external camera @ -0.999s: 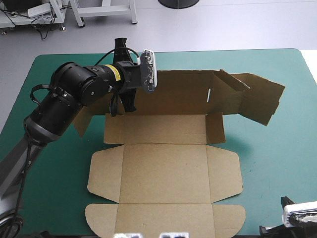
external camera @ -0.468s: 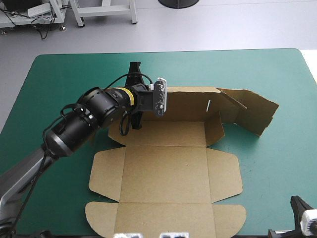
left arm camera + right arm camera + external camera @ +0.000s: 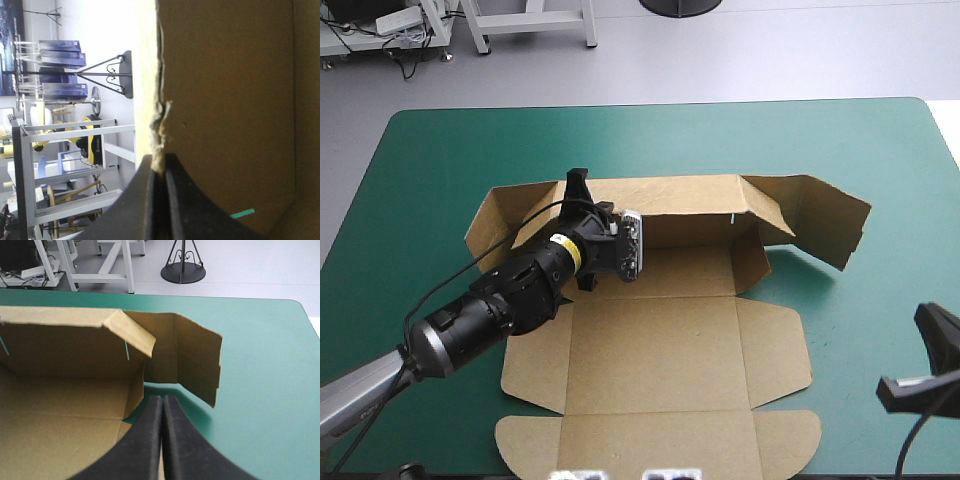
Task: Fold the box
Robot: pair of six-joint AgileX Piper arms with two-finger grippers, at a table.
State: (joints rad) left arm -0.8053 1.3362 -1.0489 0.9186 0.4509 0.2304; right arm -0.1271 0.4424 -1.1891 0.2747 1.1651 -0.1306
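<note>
The box is a cut sheet of plain brown board, matte and stiff, lying near the middle of the bench on its teal-green cover. Most of it is flat: a broad square floor, a side flap with clipped corners on each side, and a long flap with rounded ends toward the near edge. Along the far side the far wall stands up, creased sharply at its foot, with a short wing bent forward at its left end.

The left gripper has that wall by its top rim. In its own wrist view the gripper is all but closed, the two black fingers pinching the rough, slightly frayed edge of the board between them.

At the right end a bent end panel juts off the sheet, raised and angled outward, its outer edge notched. A narrow slit in the wall beside it lets the teal-green show through.

The right gripper hangs over the bench's near right corner, apart from the board. Its fingers are pressed together into one pointed arch, holding nothing, aimed at that right-hand corner of the box.
</note>
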